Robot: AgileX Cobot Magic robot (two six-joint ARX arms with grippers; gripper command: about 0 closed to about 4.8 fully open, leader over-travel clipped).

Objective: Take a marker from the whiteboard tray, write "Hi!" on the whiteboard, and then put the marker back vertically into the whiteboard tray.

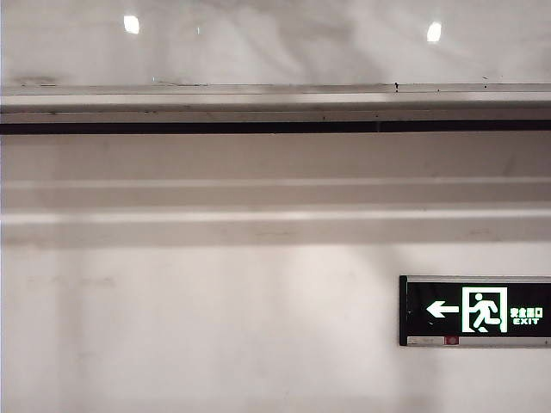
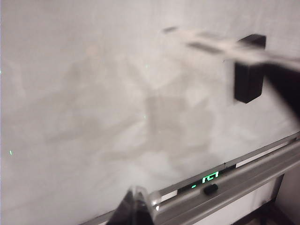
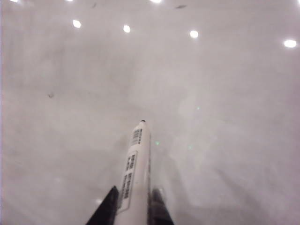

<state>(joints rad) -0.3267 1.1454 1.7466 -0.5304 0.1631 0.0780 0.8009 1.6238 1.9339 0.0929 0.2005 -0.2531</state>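
Whiteboard (image 1: 275, 43) fills the upper band of the exterior view, glossy white with faint grey smudges and two bright lamp reflections. Just beneath it the whiteboard tray (image 1: 275, 101) runs as a long pale metal ledge across the whole width, with a thin black strip (image 1: 275, 126) below it and wide pale wall mouldings (image 1: 275, 198) under that. Low on the right of the matte wall hangs a green exit sign (image 1: 475, 311). Neither arm shows in this view.

From the left wrist view, the left end effector (image 2: 139, 206) shows only as the dark tips of its fingers at the frame's edge, near the whiteboard tray (image 2: 243, 180); they are pressed together. A small dark cap-like object (image 2: 210, 189) lies on the ledge. A black block (image 2: 249, 75) sits on the whiteboard (image 2: 93, 103), and a blurred arm crosses in front of it.

From the right wrist view, the right end effector (image 3: 133, 206) is pinching the marker (image 3: 133, 173) between its two dark fingers. The white barrel points away from the camera with its tip close to the whiteboard (image 3: 211, 93); contact cannot be judged.
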